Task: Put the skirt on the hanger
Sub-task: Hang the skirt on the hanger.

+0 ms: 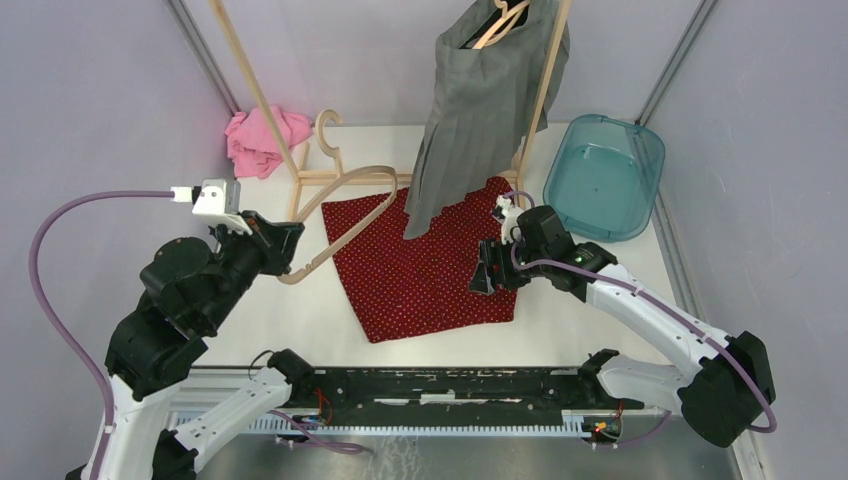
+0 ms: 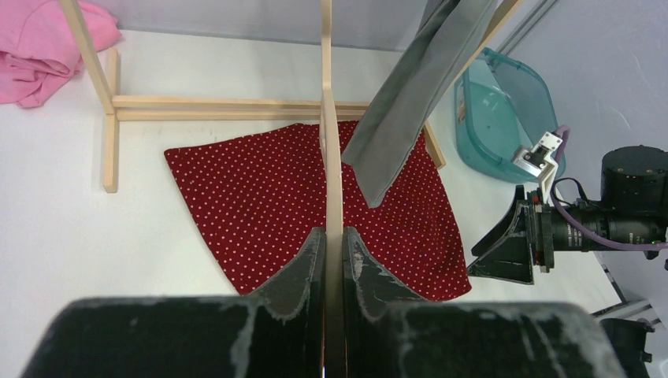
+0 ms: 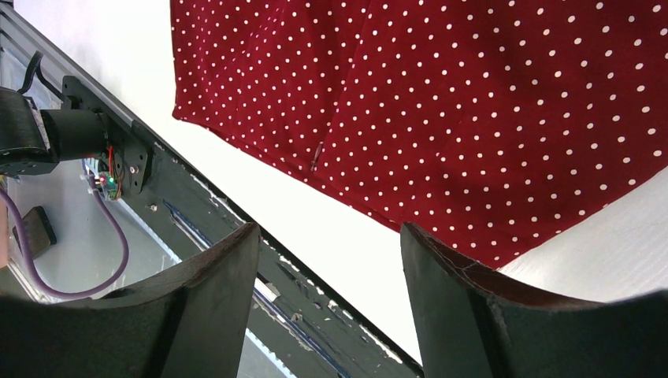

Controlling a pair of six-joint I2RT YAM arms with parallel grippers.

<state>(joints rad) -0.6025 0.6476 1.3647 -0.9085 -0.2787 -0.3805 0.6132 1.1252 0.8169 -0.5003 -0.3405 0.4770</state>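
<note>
The red skirt with white dots lies flat on the table below the rack. My left gripper is shut on one end of a bare wooden hanger, which hangs over the skirt's left edge. In the left wrist view the hanger runs straight up from between the closed jaws, with the skirt beneath it. My right gripper hovers open over the skirt's right edge. The right wrist view shows nothing between its fingertips, and the skirt fills the upper part of that view.
A wooden clothes rack stands at the back, with a grey pleated skirt hung on its own hanger and draping over the red skirt's top. A pink cloth lies back left. A teal plastic tub sits back right.
</note>
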